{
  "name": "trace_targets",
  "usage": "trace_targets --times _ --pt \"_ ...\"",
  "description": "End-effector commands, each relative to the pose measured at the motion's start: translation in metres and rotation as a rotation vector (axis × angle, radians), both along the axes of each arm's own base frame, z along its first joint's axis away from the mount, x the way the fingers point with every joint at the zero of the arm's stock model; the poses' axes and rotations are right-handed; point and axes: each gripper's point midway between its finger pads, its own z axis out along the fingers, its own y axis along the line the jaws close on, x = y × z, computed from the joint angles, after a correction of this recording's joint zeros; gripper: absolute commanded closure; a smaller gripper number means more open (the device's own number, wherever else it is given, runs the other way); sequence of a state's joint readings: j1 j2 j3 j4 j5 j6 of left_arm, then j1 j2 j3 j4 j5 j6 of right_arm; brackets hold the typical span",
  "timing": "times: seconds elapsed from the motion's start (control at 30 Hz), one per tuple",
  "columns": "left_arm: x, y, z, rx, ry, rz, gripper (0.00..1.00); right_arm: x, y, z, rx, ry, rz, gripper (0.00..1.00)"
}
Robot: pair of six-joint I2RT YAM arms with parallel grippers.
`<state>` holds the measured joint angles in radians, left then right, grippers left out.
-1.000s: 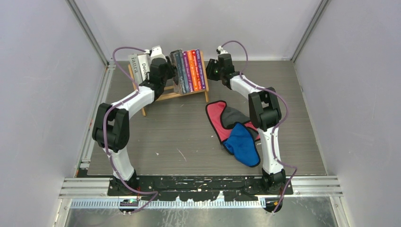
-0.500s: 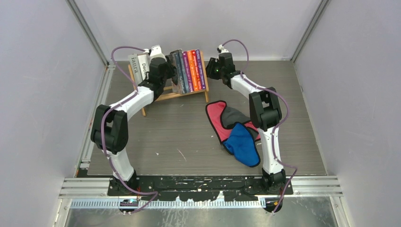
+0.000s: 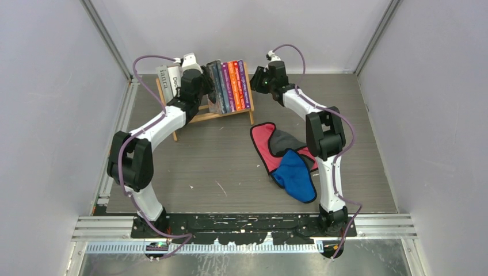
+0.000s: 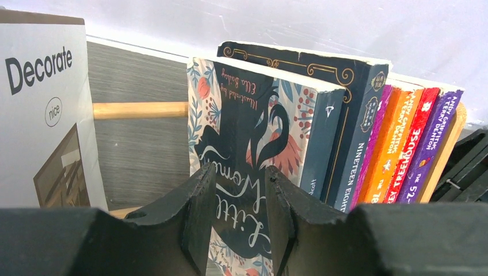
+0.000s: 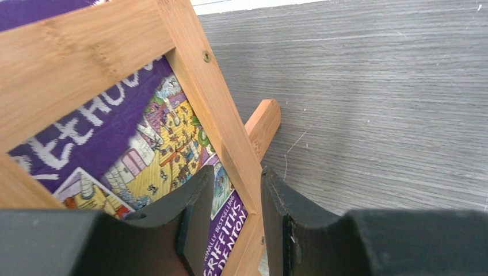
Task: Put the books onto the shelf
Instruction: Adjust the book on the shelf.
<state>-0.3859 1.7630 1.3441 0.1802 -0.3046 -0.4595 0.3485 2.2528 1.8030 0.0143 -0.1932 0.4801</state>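
Left gripper (image 4: 239, 172): jaws narrowly apart, nothing between them, tips just in front of cover of floral Little Women paperback (image 4: 247, 109). Right gripper (image 5: 236, 175): narrow gap, empty, at shelf end frame (image 5: 86, 52); purple paperback (image 5: 115, 138) behind slats. All books stand on wooden shelf (image 3: 201, 118) at far side of table (image 3: 230, 172): Decorate (image 4: 40, 103) and grey book (image 3: 165, 77) left, paperbacks right. Red cloth (image 3: 262, 144), blue cloth (image 3: 294, 175) lie near right arm.

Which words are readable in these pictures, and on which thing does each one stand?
"Decorate", "nice": big white-and-brown book, cover.
"Little Wom…", cut off: floral paperback, cover.
"NINETEEN EIGHT…": dark blue book spine.
"TREEHOUSE": red book spine.
"TERRY DENTON": purple and orange book spines.
Grey book: too blurred to read fully.
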Motion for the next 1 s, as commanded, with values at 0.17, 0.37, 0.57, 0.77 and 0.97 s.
trace_targets --times 0.17,0.37,0.57,0.77,0.97 --pt "-0.017 0.002 0.052 0.004 -0.101 0.006 0.61 0.001 -0.012 0.078 0.035 -0.151 -0.037 0.57" --pt "-0.023 0.005 0.060 0.011 -0.104 0.010 0.59 0.000 -0.020 0.082 0.026 -0.153 -0.055 0.56" --pt "-0.029 0.007 0.064 0.013 -0.113 0.016 0.59 -0.002 -0.027 0.081 0.019 -0.151 -0.073 0.55" --pt "-0.030 0.005 0.066 0.018 -0.115 0.013 0.58 -0.003 -0.029 0.081 0.020 -0.150 -0.076 0.55" --pt "-0.029 0.004 0.059 0.024 -0.105 0.012 0.58 -0.003 -0.030 0.079 0.020 -0.151 -0.078 0.54"
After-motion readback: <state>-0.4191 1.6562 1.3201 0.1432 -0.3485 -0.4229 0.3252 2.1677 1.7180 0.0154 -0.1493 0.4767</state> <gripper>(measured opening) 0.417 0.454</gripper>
